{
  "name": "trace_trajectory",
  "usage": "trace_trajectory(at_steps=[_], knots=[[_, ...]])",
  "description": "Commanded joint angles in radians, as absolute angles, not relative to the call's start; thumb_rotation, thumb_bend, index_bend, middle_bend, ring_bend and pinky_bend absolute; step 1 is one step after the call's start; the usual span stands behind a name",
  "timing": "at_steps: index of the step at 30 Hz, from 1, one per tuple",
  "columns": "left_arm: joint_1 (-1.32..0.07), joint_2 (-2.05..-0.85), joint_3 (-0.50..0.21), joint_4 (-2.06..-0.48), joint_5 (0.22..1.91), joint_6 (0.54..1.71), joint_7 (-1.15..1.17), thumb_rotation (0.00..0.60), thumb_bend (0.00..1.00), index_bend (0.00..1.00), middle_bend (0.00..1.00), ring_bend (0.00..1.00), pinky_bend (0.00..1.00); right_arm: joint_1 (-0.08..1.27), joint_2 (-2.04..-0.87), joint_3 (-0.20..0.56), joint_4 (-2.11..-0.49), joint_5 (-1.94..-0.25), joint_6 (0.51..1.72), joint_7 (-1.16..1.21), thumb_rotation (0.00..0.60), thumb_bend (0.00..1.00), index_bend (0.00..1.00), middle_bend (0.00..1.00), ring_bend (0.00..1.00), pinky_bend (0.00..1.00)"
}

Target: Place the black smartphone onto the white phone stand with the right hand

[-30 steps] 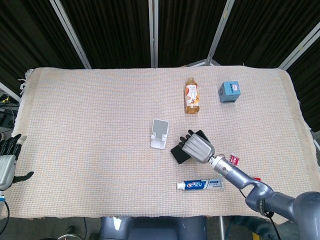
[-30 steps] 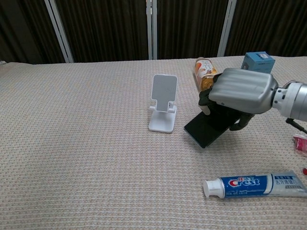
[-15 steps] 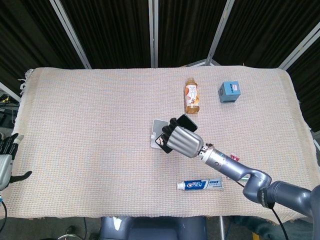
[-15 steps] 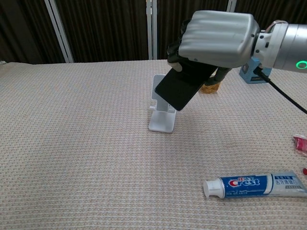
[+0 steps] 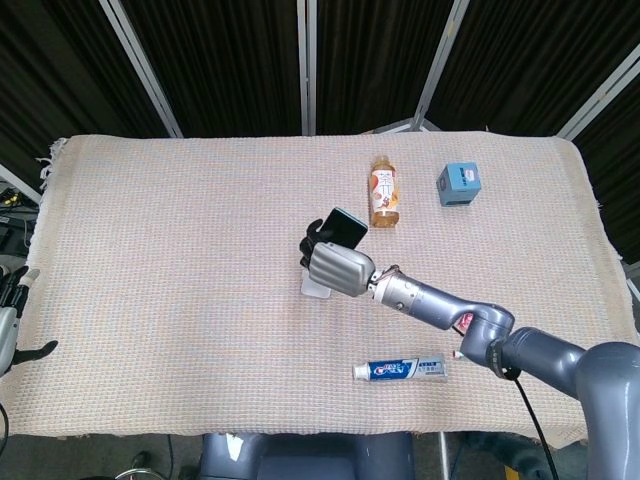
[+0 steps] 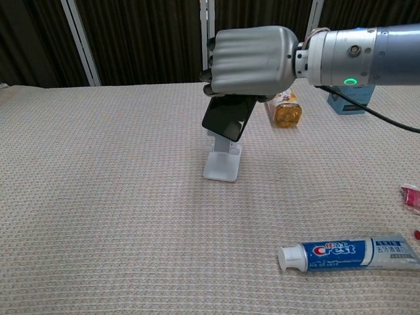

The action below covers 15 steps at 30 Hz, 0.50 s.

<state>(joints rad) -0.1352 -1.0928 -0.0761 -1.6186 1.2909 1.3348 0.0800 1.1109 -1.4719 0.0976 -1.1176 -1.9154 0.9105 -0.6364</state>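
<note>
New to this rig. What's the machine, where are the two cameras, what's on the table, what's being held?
It is a two-armed robot with humanlike hands. The head view looks down from above; the chest view looks across the table. The right hand grips a black smartphone, tilted, just over the white phone stand; whether they touch I cannot tell. The left hand holds nothing at the table's edge. On the woven cloth lie a tea bottle, a blue box, a Crest toothpaste tube and a small red-and-white packet.
</note>
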Motion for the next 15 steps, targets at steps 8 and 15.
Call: trace_trajectory(at_steps=[8,15], knots=[[-0.142,-1.102,-0.078,-1.610,1.275,1.319,0.093,0.600,0.00,0.00,0.00,0.00,0.00,1.155,-1.517,0.045,-1.032,-1.959,0.892,-0.626,0.600,0.29,0.48,0.54,0.52,0.38],[-0.143,-1.105,-0.078,-1.607,1.266,1.315,0.101,0.600,0.00,0.00,0.00,0.00,0.00,1.177,-1.519,0.020,-0.992,-1.979,0.897,-0.617,0.600,0.29,0.48,0.53,0.52,0.38]])
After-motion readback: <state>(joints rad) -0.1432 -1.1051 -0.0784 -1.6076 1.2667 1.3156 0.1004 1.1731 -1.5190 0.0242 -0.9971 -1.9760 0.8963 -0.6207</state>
